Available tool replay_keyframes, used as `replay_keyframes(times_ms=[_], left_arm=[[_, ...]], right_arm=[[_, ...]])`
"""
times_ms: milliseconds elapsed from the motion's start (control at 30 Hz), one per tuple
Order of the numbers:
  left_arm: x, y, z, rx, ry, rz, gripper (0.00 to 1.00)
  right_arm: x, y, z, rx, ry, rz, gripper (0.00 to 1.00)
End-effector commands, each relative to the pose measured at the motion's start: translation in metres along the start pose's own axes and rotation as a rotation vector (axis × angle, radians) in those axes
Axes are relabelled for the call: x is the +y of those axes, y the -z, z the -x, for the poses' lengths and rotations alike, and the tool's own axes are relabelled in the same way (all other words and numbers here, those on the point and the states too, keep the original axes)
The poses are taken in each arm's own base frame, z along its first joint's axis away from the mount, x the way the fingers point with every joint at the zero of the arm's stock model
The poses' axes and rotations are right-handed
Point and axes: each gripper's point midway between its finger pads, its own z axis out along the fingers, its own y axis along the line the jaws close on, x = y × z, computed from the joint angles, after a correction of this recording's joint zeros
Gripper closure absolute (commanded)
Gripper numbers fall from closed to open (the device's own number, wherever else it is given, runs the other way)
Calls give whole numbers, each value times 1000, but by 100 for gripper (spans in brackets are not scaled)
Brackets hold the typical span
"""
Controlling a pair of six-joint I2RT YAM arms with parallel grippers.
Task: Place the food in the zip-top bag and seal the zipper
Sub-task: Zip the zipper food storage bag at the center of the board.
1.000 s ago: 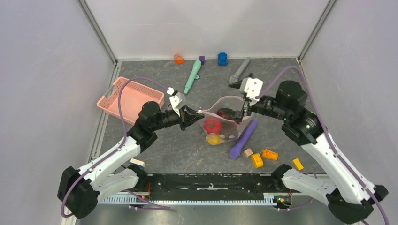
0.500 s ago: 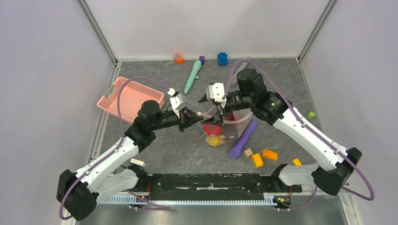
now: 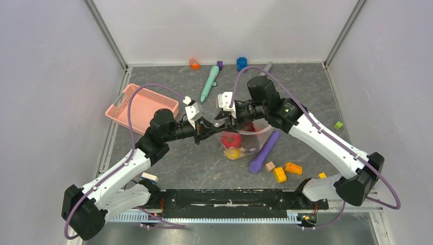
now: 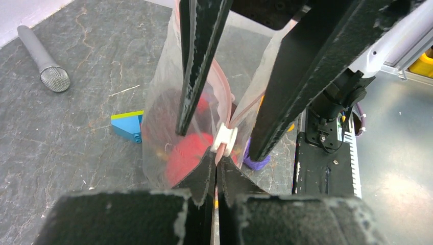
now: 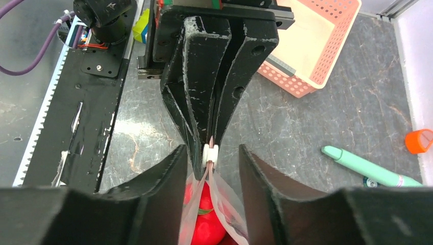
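The clear zip-top bag (image 3: pixel 251 137) hangs between my two grippers, with glossy red food (image 3: pixel 231 138) and a yellow piece (image 3: pixel 232 151) inside. My left gripper (image 4: pixel 217 176) is shut on the pinkish zipper strip, just behind the white slider tab (image 4: pixel 225 140). My right gripper (image 5: pixel 211 168) faces it, open. Its two fingers (image 5: pixel 163 189) stand on either side of the slider (image 5: pixel 210 154) with a gap on each side. Red food (image 5: pixel 207 219) shows through the bag below the slider.
A pink basket (image 3: pixel 140 107) sits at the left. A teal marker (image 3: pixel 209 83) lies behind the bag and a purple one (image 3: pixel 265 151) beside it. Orange and yellow blocks (image 3: pixel 286 171) lie front right, a blue block (image 3: pixel 242 64) at the back. A grey microphone (image 4: pixel 43 61) lies nearby.
My right arm swung from the bag's right end to the left end by my left gripper, and its jaws narrowed around the slider. The left gripper kept its hold.
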Motion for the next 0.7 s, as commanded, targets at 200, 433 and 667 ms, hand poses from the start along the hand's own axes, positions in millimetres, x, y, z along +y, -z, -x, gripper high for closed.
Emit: replay_keyframes(times_ms=[200, 433, 667], left_arm=[[-5, 1, 26, -50, -75, -33, 98], [3, 5, 26, -63, -67, 34, 98], [8, 15, 23, -82, -54, 105, 98]], right_arm=[[-8, 1, 14, -4, 24, -34, 100], [-20, 10, 0, 67, 19, -133, 100], [-26, 19, 4, 51, 17, -209, 100]])
